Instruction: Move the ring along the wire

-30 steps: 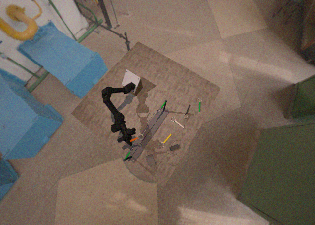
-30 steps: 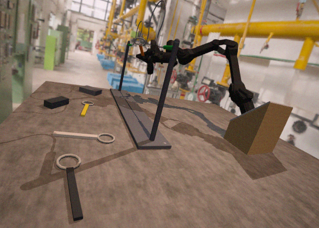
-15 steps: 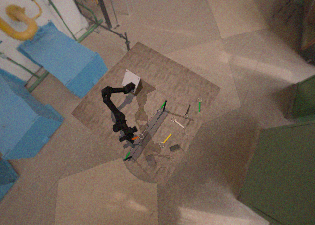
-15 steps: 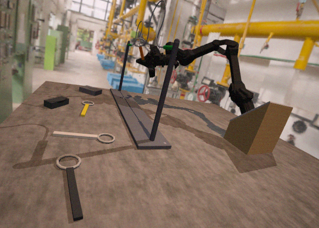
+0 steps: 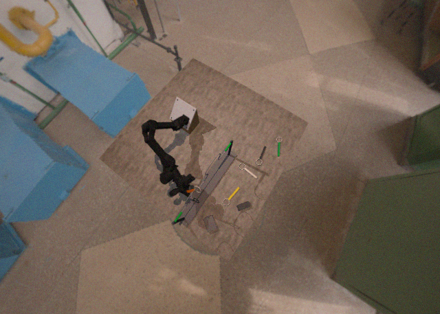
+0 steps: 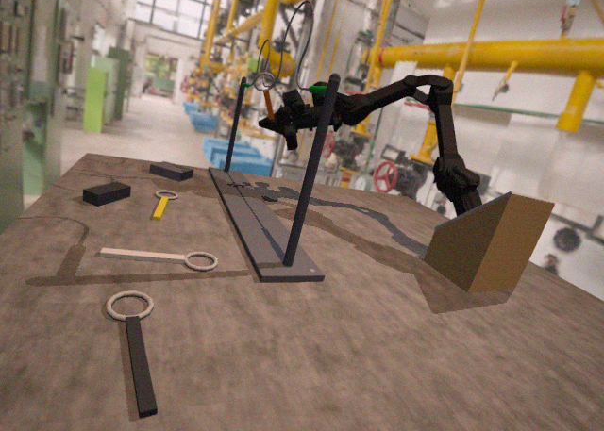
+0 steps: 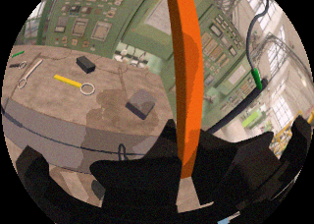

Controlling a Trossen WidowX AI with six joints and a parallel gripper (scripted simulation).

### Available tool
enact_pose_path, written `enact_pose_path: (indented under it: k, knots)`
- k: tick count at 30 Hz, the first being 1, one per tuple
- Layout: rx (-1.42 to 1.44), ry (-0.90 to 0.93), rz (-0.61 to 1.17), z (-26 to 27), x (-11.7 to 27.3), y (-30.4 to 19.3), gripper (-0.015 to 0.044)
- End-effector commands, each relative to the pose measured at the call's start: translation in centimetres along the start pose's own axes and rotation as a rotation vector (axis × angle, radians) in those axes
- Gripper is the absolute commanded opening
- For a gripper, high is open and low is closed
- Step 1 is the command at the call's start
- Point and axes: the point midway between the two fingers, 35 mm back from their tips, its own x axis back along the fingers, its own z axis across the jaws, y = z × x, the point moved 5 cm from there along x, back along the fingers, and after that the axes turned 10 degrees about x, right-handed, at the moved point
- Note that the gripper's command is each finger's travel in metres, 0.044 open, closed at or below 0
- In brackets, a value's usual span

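Note:
My gripper (image 5: 187, 192) (image 6: 271, 119) (image 7: 174, 123) is shut on the orange handle (image 5: 190, 190) (image 6: 268, 105) (image 7: 189, 77), near its lower end. The handle points up to the pale ring (image 6: 256, 77), which is out of the wrist view. The ring is at the wire's low stretch, near the far post (image 6: 235, 124) in the exterior view, off that post's green part (image 6: 246, 84) (image 7: 257, 79). Whether it touches the grey wire (image 6: 284, 26) (image 7: 248, 42) is too small to tell. The other green part (image 5: 228, 147) (image 6: 318, 89) is by the near post (image 6: 311, 173).
The posts stand on a long grey base (image 5: 216, 174) (image 6: 243, 222). Beyond it lie yellow (image 5: 233, 193) (image 6: 159, 207), white (image 5: 250, 172) (image 6: 141, 255), black (image 5: 262, 152) (image 6: 139, 358) and green (image 5: 278, 149) handles with rings, and two dark blocks (image 6: 106, 192) (image 6: 170, 171). A wedge box (image 6: 510, 241) stands near the arm's base.

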Motion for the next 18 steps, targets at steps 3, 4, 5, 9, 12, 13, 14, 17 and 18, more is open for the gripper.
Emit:
enact_pose_path:
  k: [3, 4, 5, 9, 12, 13, 14, 17, 18]
  knots:
    - [-0.073, 0.054, 0.006, 1.5, 0.2, 0.2, -0.015]
    - [-0.084, 0.06, 0.006, 1.7, 0.2, 0.2, -0.015]
    - [-0.094, 0.066, 0.006, 1.8, 0.3, 0.3, -0.015]
    - [-0.141, 0.093, 0.008, 2.5, 0.4, 0.5, -0.015]
    - [-0.172, 0.111, 0.009, 2.9, 0.5, 0.7, -0.015]
    - [-0.182, 0.117, 0.009, 3.0, 0.6, 0.7, -0.015]
    - [-0.192, 0.123, 0.009, 3.2, 0.6, 0.8, -0.015]
    - [-0.226, 0.143, 0.01, 3.7, 0.7, 1.0, -0.015]
    - [-0.237, 0.149, 0.011, 3.8, 0.8, 1.1, -0.015]
